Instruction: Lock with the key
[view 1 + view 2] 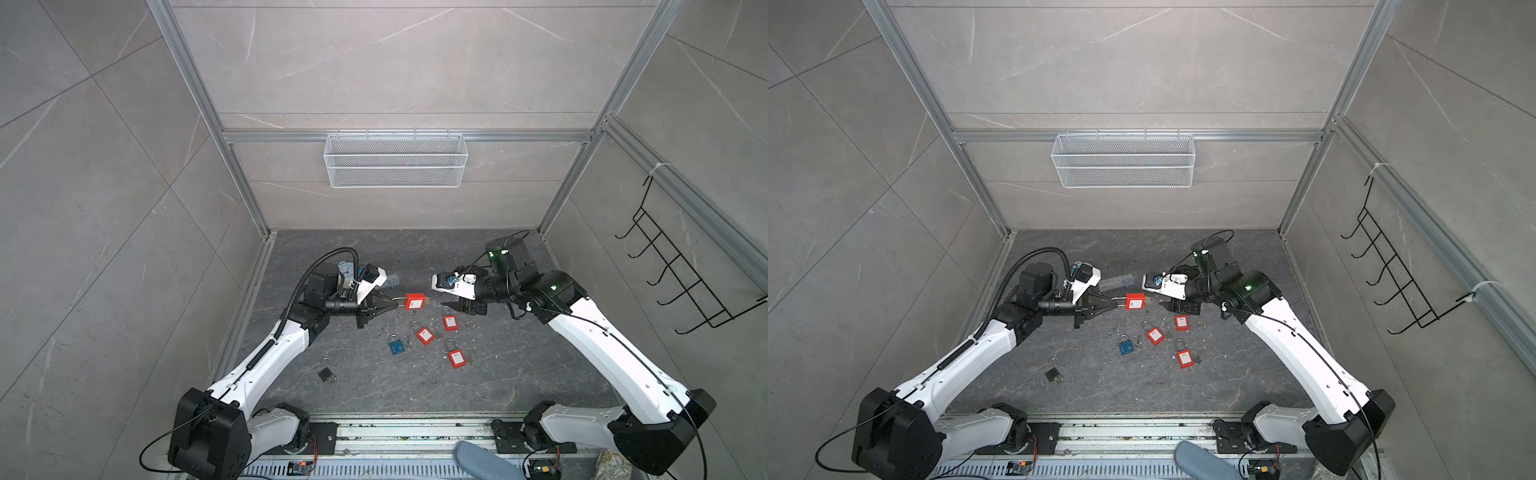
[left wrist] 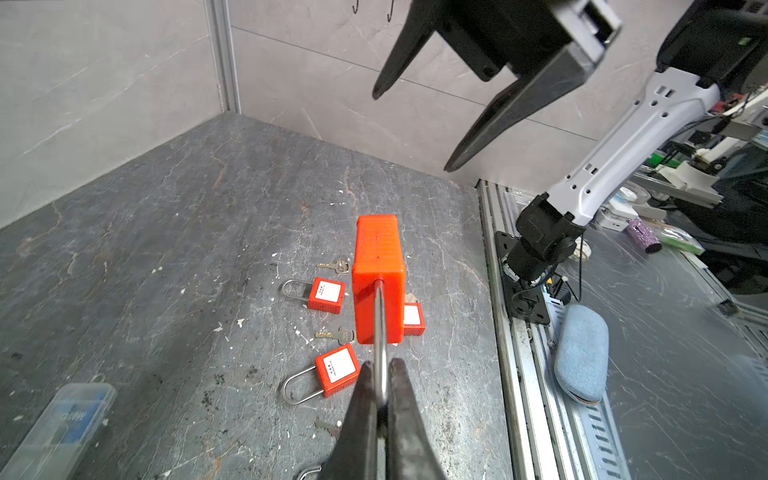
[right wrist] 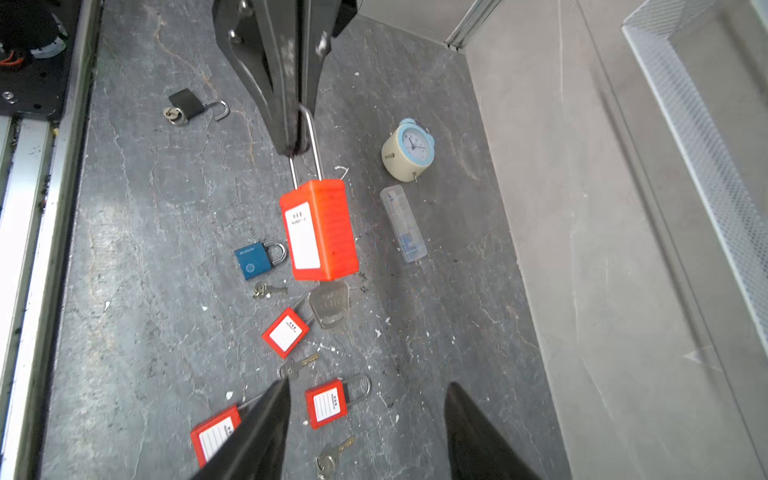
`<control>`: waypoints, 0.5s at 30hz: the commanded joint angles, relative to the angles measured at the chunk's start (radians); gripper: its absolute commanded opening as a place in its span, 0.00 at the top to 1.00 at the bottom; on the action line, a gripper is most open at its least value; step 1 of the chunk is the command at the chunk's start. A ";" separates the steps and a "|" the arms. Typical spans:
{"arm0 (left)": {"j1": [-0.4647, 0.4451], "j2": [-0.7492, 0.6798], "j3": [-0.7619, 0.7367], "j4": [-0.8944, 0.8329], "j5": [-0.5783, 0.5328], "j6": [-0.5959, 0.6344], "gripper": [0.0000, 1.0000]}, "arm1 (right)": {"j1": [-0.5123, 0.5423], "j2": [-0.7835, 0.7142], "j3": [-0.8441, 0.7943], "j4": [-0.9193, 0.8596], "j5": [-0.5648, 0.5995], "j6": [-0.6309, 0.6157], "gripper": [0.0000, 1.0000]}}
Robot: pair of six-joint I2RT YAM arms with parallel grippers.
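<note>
While my left gripper (image 2: 382, 368) is pinching the padlock (image 2: 377, 257), its length is pointing at my open right gripper (image 2: 412, 132).

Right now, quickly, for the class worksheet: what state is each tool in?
Left tool: closed on the red padlock, by its shackle.
Right tool: open, holding nothing.

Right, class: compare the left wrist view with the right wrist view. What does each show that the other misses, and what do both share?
Only the left wrist view: the right arm's base on the rail, and a blue-grey pad next to it. Only the right wrist view: the alarm clock, the black padlock and the wire basket. Both: the left gripper shut on the shackle of the red padlock, other red padlocks and the clear case.
</note>
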 commanded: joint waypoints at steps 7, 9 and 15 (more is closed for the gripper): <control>-0.015 -0.059 0.000 0.000 0.099 0.157 1.00 | -0.002 0.118 0.048 -0.151 -0.174 0.049 0.54; -0.018 -0.062 0.003 -0.027 0.099 0.185 1.00 | -0.002 0.146 0.076 -0.174 -0.202 0.059 0.56; -0.033 -0.074 0.010 -0.052 0.115 0.227 1.00 | -0.001 0.203 0.115 -0.206 -0.244 0.081 0.61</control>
